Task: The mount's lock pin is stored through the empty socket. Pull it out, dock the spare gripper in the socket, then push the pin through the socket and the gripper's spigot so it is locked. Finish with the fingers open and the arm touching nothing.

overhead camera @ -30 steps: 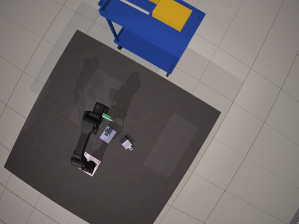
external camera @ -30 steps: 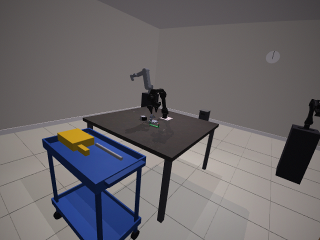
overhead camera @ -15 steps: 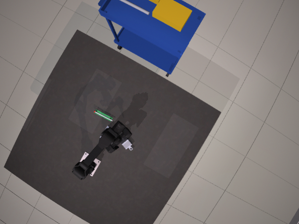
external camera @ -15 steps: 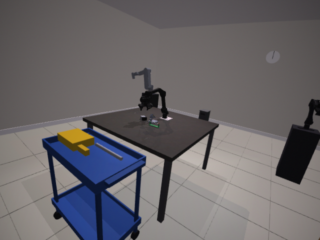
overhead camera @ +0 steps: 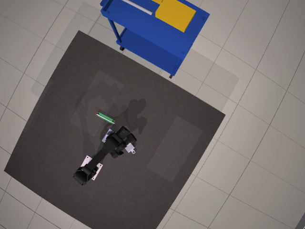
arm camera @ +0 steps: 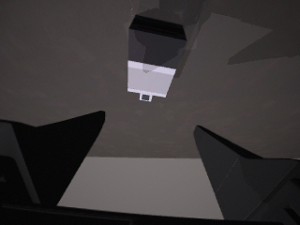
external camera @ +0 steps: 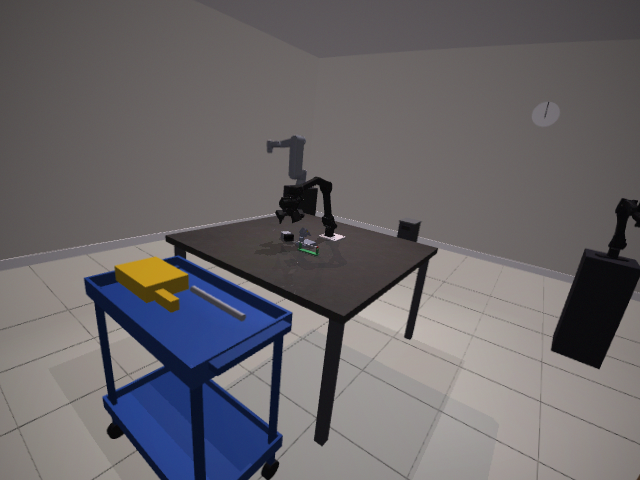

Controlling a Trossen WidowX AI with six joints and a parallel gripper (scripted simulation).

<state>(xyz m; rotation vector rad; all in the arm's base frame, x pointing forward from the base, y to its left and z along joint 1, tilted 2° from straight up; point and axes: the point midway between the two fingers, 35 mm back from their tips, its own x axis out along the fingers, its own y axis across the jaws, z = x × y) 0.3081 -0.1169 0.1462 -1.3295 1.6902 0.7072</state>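
The spare gripper [overhead camera: 129, 148] [external camera: 286, 236] [arm camera: 151, 77] is a pale block with a dark part at one end and a small square loop, its spigot, at the other. It lies on the table. My gripper [overhead camera: 125, 146] [external camera: 289, 219] [arm camera: 151, 122] is open and empty, above the table near the spare gripper. The white pin [overhead camera: 106, 119] with a red head lies along the green holder [overhead camera: 106, 116] [external camera: 308, 252], out of the socket. The pale mount [overhead camera: 106, 136] [external camera: 308, 241] stands between holder and spare gripper; my arm hides its socket in the top view.
My arm's base plate [overhead camera: 97, 171] [external camera: 332, 237] is on the dark table [overhead camera: 172, 103] [external camera: 361, 268]. A blue cart [overhead camera: 147, 29] [external camera: 206, 335] with a yellow box [overhead camera: 175, 15] [external camera: 152, 276] and a grey rod [overhead camera: 137, 7] [external camera: 217, 303] stands beyond the table edge.
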